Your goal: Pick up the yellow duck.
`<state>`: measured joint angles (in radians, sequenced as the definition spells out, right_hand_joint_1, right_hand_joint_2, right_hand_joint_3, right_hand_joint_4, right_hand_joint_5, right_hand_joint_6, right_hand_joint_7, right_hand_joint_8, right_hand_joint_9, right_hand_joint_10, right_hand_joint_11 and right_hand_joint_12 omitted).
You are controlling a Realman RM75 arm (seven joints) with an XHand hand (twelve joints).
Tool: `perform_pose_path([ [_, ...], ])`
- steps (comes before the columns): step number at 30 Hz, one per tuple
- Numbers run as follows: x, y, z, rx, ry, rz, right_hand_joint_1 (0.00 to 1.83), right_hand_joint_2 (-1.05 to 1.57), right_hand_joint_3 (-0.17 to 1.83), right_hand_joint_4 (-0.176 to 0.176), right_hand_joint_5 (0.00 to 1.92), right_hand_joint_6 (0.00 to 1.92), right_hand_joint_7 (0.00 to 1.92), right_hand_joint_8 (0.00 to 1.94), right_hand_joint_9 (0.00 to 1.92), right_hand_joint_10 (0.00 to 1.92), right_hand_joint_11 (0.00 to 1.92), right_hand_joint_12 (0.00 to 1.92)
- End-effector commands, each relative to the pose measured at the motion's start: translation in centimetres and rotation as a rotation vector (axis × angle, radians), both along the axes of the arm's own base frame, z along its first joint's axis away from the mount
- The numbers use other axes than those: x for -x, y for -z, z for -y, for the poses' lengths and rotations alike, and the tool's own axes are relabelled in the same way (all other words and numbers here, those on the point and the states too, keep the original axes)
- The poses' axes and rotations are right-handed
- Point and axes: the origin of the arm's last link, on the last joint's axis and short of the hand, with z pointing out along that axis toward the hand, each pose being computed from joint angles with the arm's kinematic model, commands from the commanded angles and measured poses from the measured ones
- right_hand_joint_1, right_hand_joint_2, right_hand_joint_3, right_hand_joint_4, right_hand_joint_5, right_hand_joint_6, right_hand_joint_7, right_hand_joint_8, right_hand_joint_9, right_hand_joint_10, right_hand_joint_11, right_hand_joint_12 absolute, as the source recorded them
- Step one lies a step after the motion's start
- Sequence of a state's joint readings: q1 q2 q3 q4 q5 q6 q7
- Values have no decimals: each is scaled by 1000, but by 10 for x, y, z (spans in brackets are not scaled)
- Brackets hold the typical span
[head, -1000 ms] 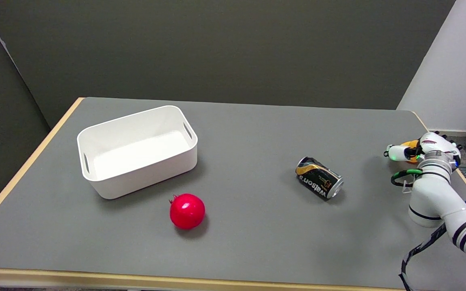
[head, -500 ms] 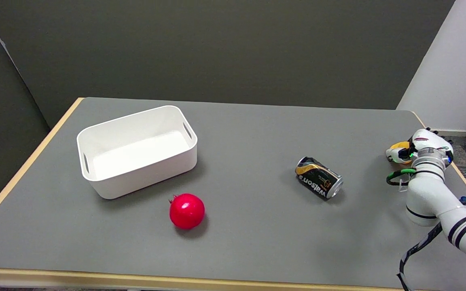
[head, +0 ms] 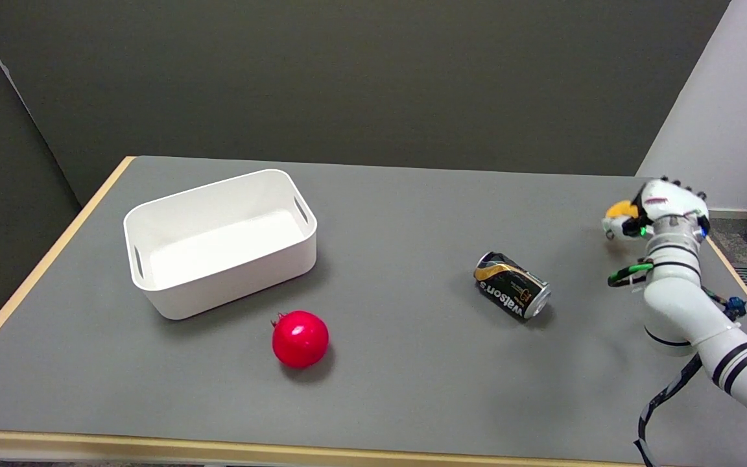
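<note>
Only a small yellow-orange patch of the duck (head: pixel 622 209) shows, wrapped in my right hand (head: pixel 655 211) at the far right of the table. The hand grips the duck and holds it up off the grey tabletop (head: pixel 412 214), its fingers curled around it. Most of the duck is hidden behind the fingers and the back of the hand. The white arm reaches in from the lower right corner.
A dark Watsons can (head: pixel 511 285) lies on its side mid-right on the table. A red pomegranate (head: pixel 300 338) sits near the front centre. A white bin (head: pixel 218 240) stands at the left. The table's right edge runs just beside the hand.
My right hand has risen and shifted a little left and farther back, carrying the duck up off the table. The can, pomegranate and bin have not moved.
</note>
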<state>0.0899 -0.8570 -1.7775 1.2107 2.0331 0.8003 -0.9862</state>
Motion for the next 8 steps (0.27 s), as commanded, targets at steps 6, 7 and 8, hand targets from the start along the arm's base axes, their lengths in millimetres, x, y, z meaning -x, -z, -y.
perform_pose_path([
  [6, -139, 149, 81, -618, -434, -187, 1190, 1227, 102, -176, 525, 1476, 864, 1423, 772, 1314, 579, 1718],
  [7, -136, 166, 92, -680, -415, -165, 1190, 1227, 102, -176, 525, 1475, 864, 1424, 772, 1314, 580, 1718],
  [8, -134, 175, 99, -715, -401, -152, 1191, 1227, 103, -176, 526, 1475, 864, 1424, 773, 1313, 580, 1717],
])
